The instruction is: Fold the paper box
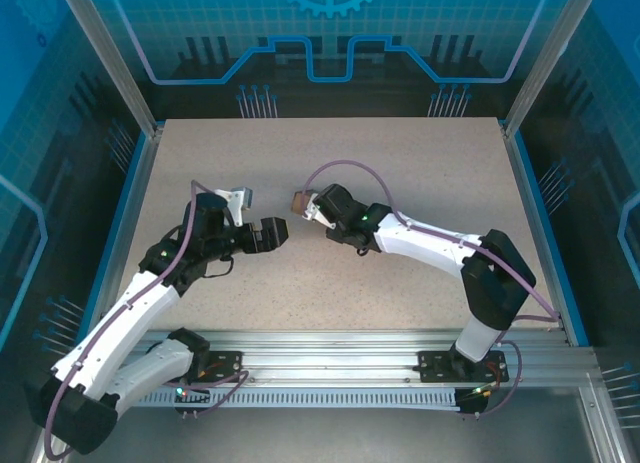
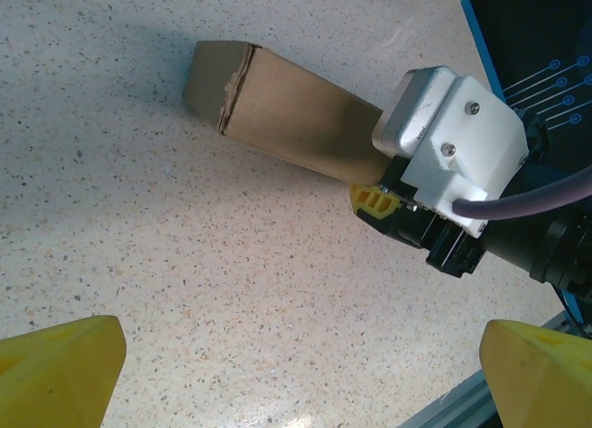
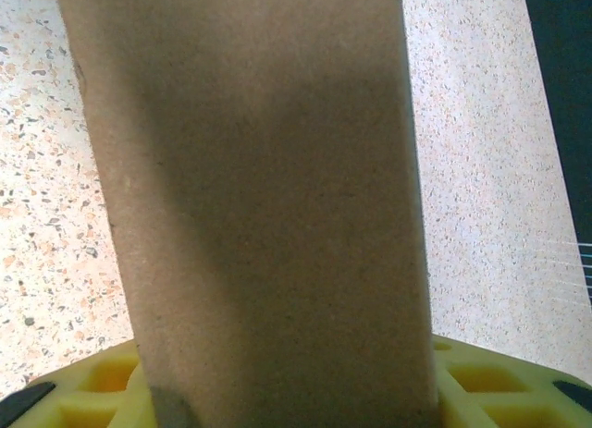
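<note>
Your right claw (image 3: 287,396) clamps the brown corrugated-cardboard paper box (image 3: 259,169), stiff, probably light; gaping, empty left claw (image 2: 301,372) should take its free end.

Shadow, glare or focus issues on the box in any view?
Top external: paper box small, evenly lit, sharp enough. Left wrist: box sharp, darker toward its right end; slight glare on the table at the bottom edge. Right wrist: box very close, soft, with a broad shadow down its face.

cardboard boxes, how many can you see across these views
1. The paper box is gripped at one end by the right fingers, over the middle of the table, just ahead of the open left fingers. Nothing suggests another is hidden.
</note>
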`<action>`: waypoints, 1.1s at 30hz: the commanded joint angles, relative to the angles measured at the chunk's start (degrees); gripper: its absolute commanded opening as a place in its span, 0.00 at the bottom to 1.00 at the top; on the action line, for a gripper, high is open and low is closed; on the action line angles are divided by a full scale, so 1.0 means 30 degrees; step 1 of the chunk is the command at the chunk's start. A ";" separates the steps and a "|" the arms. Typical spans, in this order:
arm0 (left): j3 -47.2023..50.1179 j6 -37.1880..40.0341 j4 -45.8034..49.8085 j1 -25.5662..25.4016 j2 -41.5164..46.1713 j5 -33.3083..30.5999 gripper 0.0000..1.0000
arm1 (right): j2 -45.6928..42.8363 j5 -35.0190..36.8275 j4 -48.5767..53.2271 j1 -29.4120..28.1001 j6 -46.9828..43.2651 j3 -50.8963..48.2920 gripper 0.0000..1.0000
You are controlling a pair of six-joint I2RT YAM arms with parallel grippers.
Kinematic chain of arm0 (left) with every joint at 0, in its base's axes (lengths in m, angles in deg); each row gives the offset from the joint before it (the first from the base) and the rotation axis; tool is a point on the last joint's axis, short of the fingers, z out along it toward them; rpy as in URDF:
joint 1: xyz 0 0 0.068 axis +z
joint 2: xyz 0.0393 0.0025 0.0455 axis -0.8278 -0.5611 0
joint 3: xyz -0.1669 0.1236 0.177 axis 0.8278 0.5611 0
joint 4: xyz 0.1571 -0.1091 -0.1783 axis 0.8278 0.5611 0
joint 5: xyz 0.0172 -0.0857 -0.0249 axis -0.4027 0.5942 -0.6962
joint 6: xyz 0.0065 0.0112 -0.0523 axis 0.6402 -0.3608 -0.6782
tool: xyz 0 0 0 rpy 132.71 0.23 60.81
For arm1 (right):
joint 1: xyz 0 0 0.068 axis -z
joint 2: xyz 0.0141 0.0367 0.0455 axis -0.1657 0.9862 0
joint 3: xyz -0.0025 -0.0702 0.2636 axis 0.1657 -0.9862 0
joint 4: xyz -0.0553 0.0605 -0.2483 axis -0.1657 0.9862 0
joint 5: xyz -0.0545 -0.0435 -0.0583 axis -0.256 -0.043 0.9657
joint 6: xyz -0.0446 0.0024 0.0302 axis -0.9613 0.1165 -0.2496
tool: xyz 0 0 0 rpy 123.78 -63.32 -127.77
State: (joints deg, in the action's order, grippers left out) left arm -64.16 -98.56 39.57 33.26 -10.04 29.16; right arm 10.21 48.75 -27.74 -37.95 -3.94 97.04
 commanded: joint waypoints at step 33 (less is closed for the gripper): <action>0.0523 -0.0668 -0.0946 0.0129 0.0016 0.0234 0.99 | 0.2138 -0.0939 -0.2320 -0.0831 0.1341 -0.1491 0.92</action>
State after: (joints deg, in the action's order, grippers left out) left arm -63.51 -99.66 37.59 33.26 -10.46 29.23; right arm 15.28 46.87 -33.12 -39.83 -0.90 92.60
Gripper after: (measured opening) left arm 0.994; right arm 0.913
